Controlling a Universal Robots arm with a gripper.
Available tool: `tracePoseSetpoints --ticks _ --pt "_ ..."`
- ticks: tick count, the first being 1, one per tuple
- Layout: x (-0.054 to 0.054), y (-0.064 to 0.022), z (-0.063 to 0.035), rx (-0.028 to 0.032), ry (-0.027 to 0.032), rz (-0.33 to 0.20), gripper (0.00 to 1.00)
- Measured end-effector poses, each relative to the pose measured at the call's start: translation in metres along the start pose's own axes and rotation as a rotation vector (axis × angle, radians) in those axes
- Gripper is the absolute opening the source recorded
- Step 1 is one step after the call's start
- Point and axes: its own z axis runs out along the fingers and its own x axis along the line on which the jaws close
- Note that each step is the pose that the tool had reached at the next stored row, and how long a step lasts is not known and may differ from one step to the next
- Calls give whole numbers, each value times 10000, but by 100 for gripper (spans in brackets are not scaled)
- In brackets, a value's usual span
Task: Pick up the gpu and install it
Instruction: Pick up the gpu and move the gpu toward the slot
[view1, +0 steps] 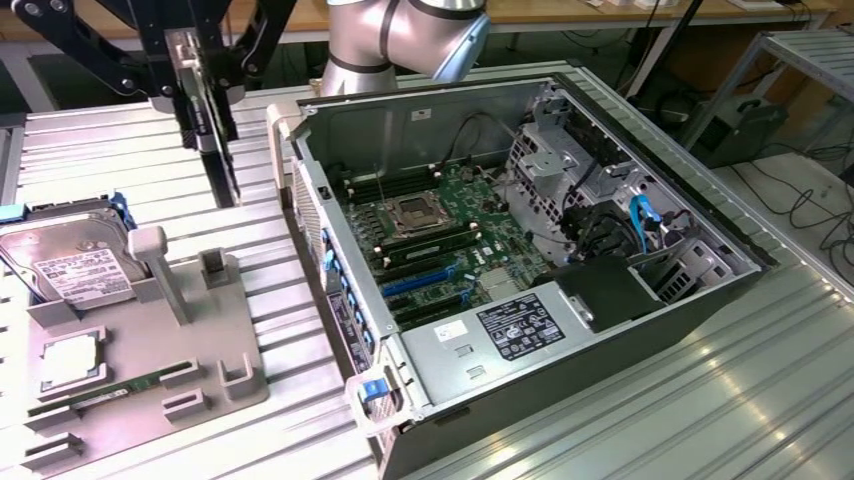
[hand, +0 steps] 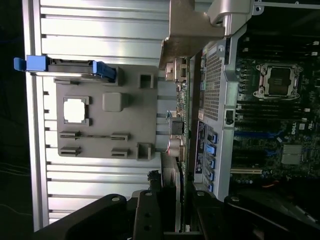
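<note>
The gpu (view1: 215, 140) hangs edge-on as a thin dark slab above the ribbed table, at the exterior view's upper left. It is just outside the open computer case (view1: 300, 200) and clear of everything. My gripper (view1: 200, 85) is shut on its upper end. In the wrist view the gpu (hand: 173, 170) runs away from my gripper (hand: 172, 212), its silver bracket (hand: 192, 27) at the far end, beside the case wall (hand: 216, 85). The motherboard (view1: 441, 230) with its blue slots (view1: 424, 280) lies open inside the case.
A grey parts fixture (view1: 200, 330) lies at the exterior view's left. It carries a silver hard drive (view1: 74, 260), a processor chip (view1: 74, 360) and a narrow green memory stick (view1: 114, 392). Drive cages and cables (view1: 627, 230) fill the case's far side.
</note>
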Motion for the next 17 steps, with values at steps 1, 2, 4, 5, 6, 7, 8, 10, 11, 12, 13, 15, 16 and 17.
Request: tracePoseSetpoints --ticks 1,2,4,5,6,7,8,10,11,12,13,15,16,17 --pt "-6 0 0 -1 0 0 28" --pt "-12 0 1 0 0 0 28" --pt "-25 -1 1 0 1 0 28" --pt "-30 -1 1 0 1 0 28" --pt "-37 -1 1 0 0 0 28" --pt "-43 -2 1 1 0 0 28" --pt "-50 -2 2 0 0 0 28" --pt "-66 -3 2 0 0 0 28" --pt "-72 -3 2 1 1 0 28" --pt "-80 -3 2 0 1 0 28" --pt "-89 -3 3 0 0 0 28" --pt "-105 -4 4 0 0 0 28" --pt "-113 -4 4 0 0 0 28" --pt "-121 -5 4 0 0 0 28"
